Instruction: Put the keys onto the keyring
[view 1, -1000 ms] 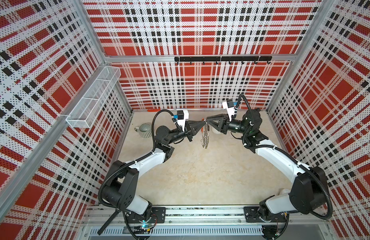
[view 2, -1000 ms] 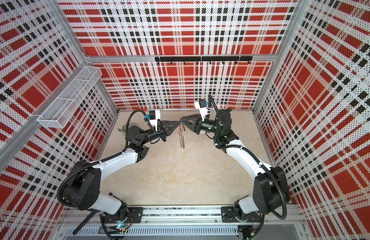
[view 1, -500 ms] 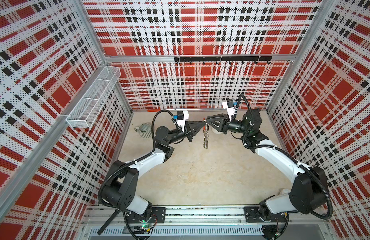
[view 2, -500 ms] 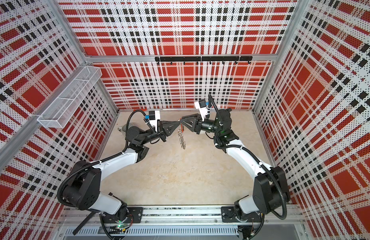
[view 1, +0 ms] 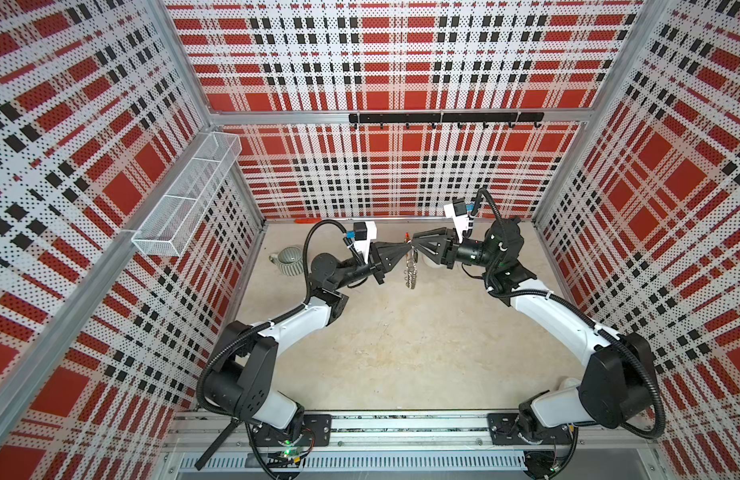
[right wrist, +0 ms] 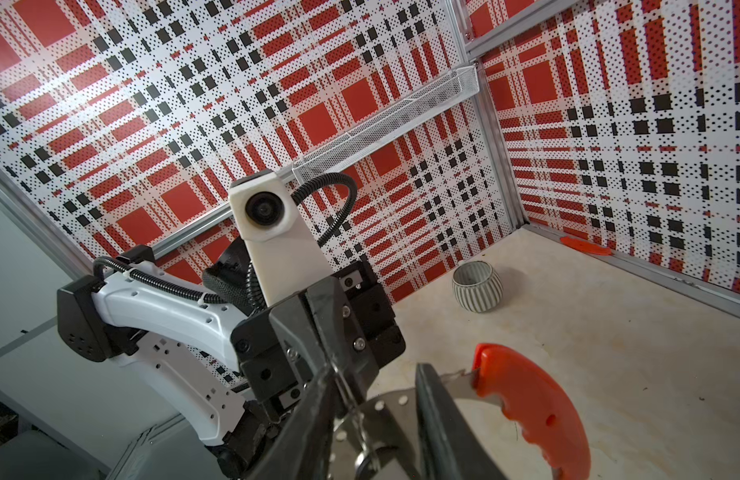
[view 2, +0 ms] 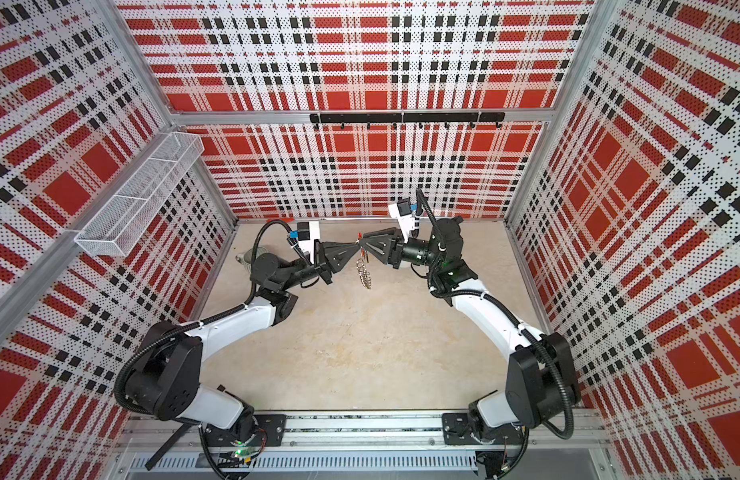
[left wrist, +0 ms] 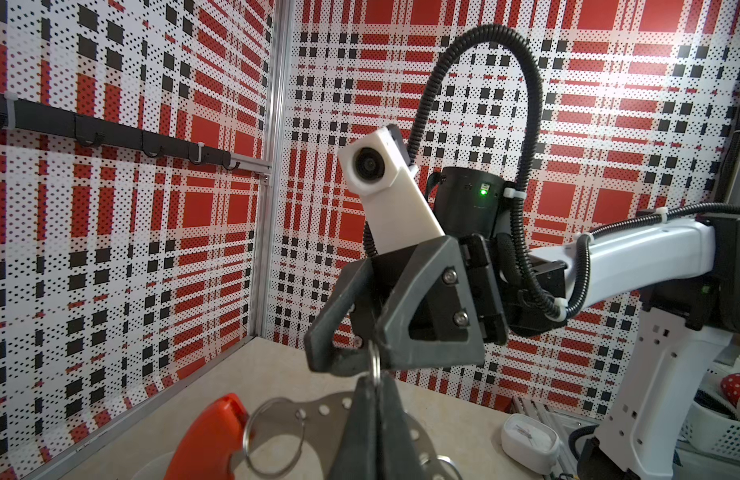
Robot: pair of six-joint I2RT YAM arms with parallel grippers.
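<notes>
The keyring (view 1: 410, 270) hangs in the air at the back middle, between the two grippers, which meet tip to tip. It is a flat grey plate with holes (left wrist: 318, 409), an orange grip (left wrist: 210, 440) and small wire rings. My left gripper (left wrist: 374, 380) is shut, with one wire ring of the keyring pinched at its tips. My right gripper (right wrist: 376, 372) stands open: its fingers (right wrist: 439, 424) are apart on either side of the grey plate (right wrist: 380, 409), next to the orange grip (right wrist: 530, 407). Both top views show the left gripper (view 2: 357, 246) and the right gripper (view 2: 362, 243) above the keyring (view 2: 363, 272). The keys are not visible.
A grey ribbed cup (view 1: 290, 260) stands on the table behind the left arm. A white mesh basket (view 1: 185, 199) hangs on the left wall and a black hook rail (view 1: 443, 118) on the back wall. An orange strip (right wrist: 584, 247) lies by the back wall. A small white box (left wrist: 528, 440) sits near the right arm.
The right gripper's jaws have spread apart. Both arms and the hanging keyring have stayed almost where they were.
</notes>
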